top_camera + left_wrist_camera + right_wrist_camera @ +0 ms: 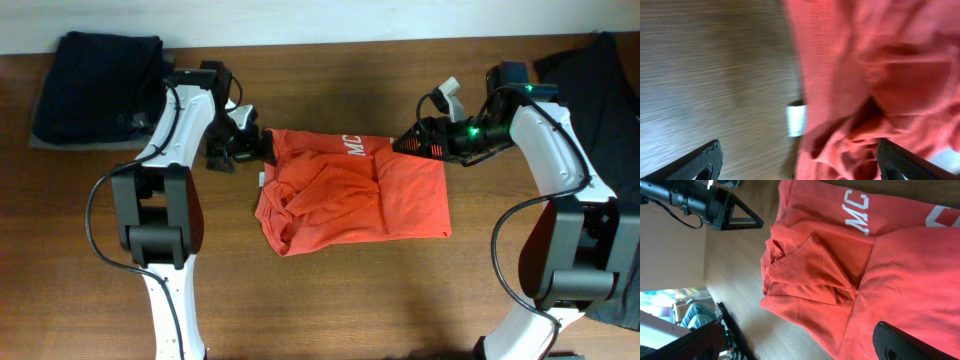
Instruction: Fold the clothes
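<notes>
One red-orange T-shirt (350, 190) is laid mid-table on the wooden table (330, 300), partly folded. Its left half is rumpled and its right half is flatter. Both arm bases are mounted at the near edge, one on each side of the shirt, and the arms are reached toward its far edge.

The left gripper (258, 148) is set at the shirt's far-left corner with jaws spread wide and nothing held. The right gripper (402, 142) is set at the far-right corner, jaws likewise spread wide, nothing gripped.

Further back, dark folded garments (95, 85) are stacked far left and a black garment (600, 80) is spread far right, both well apart from the shirt.

View differences:
- The white lettering (857, 211) is read as "MC" in the right wrist view and from overhead.
- A white tag (796, 120) at the shirt's left edge is shown by the left wrist and overhead views.
- The left gripper is also caught in the right wrist view, beyond the shirt.
</notes>
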Robot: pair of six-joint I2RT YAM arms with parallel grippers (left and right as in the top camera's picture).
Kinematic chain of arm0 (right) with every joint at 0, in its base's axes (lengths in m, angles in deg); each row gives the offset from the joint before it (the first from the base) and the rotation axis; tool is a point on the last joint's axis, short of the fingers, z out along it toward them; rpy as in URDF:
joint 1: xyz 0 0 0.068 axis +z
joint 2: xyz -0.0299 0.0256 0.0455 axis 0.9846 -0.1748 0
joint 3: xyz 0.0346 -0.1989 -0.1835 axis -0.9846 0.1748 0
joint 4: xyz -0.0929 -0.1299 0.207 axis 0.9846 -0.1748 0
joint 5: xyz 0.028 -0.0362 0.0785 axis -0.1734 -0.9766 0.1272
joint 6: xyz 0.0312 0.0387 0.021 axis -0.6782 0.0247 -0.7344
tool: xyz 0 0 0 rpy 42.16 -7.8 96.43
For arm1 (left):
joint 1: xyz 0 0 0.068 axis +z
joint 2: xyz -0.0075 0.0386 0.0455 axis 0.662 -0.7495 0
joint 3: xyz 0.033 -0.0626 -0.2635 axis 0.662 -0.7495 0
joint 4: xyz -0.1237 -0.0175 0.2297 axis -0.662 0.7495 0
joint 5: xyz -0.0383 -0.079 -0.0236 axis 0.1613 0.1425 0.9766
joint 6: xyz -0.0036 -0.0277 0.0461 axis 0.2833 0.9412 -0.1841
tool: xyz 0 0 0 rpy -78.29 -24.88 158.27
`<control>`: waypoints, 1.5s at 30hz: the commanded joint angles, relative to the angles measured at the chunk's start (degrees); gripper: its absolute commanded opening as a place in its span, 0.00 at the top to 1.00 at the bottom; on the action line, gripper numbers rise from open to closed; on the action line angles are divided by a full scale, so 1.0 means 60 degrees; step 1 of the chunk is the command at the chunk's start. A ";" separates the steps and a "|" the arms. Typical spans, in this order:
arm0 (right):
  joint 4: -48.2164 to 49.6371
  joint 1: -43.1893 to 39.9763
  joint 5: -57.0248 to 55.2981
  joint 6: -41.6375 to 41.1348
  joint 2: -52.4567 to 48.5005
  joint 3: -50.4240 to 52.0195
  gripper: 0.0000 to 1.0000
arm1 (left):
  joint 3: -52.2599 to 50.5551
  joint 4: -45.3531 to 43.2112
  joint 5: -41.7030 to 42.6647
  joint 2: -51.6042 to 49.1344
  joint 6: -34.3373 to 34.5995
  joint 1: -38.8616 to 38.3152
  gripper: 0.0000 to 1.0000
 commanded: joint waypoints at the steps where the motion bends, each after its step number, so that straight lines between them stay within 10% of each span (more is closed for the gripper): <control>1: 0.0025 0.0025 -0.0339 0.0058 0.0007 -0.0026 0.01 | -0.0080 -0.0058 0.1563 -0.0033 -0.0896 -0.0033 0.02; 23: 0.0004 0.0025 -0.0484 0.0058 0.0007 -0.0026 0.01 | -0.2561 -0.0856 0.2280 -0.0029 -0.1490 0.0084 0.06; 45: -0.0073 0.0029 -0.0484 0.0058 0.0007 -0.0026 0.01 | -0.3927 -0.3490 0.2022 -0.0040 0.0579 -0.0787 0.11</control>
